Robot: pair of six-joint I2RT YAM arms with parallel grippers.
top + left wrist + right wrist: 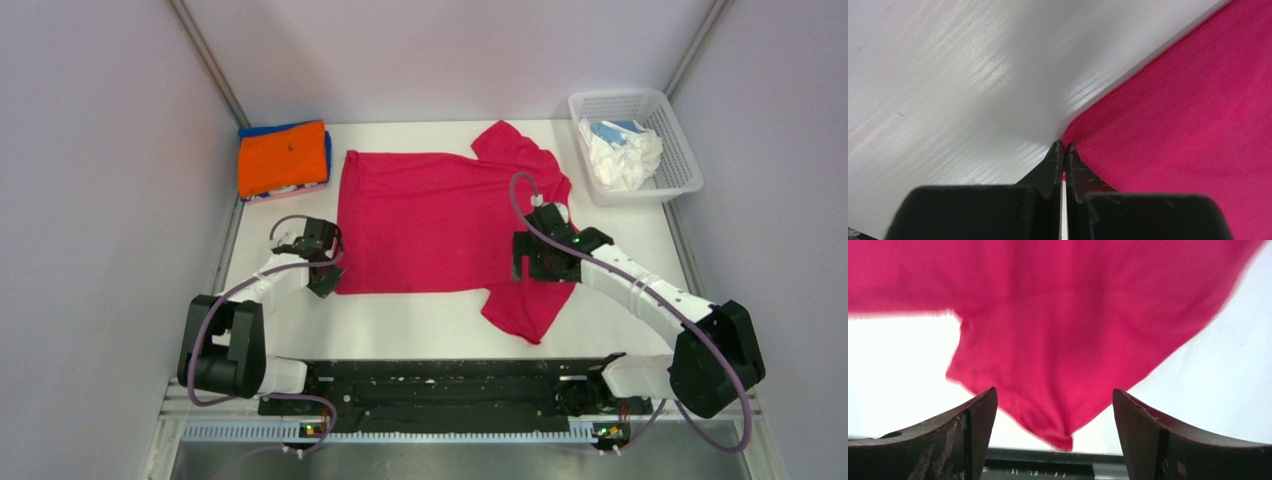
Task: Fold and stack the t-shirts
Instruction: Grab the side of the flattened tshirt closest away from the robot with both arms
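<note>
A crimson-pink t-shirt (430, 220) lies spread flat on the white table, collar end to the right. My left gripper (325, 282) is at its near left hem corner. In the left wrist view that gripper (1064, 144) is shut, with the corner of the t-shirt (1198, 110) at its tips and a sliver of pink cloth between the jaws. My right gripper (522, 265) hovers over the shirt by the near sleeve (525, 310). In the right wrist view it (1054, 390) stands open, and the sleeve (1068, 355) lies below, between the fingers, untouched.
A folded stack with an orange t-shirt (283, 156) on top of a blue one sits at the back left. A white mesh basket (672, 140) at the back right holds crumpled white and pale blue cloth (620, 150). Grey walls close in both sides.
</note>
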